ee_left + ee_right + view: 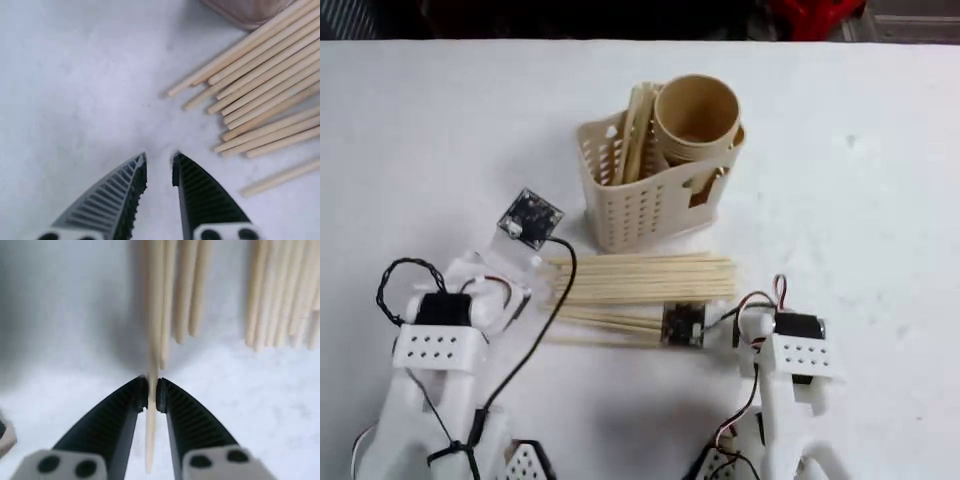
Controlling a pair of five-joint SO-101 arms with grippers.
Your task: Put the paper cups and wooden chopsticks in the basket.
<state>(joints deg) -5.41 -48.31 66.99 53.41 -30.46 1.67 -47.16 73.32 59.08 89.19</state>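
Here, the basket (640, 215) holds stacked paper cups (696, 120) beside upright chopsticks (638, 128).

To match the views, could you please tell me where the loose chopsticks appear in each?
High view: loose chopsticks lie flat beside the basket.
Left wrist view: fanned out beyond the open left gripper.
Right wrist view: beyond the right gripper, shut on one chopstick.
Shared landmark: the white table.

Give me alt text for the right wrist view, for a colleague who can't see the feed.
The right gripper has its jaws shut on a wooden chopstick, which runs straight out between them. More loose chopsticks lie in two groups on the white table beyond.
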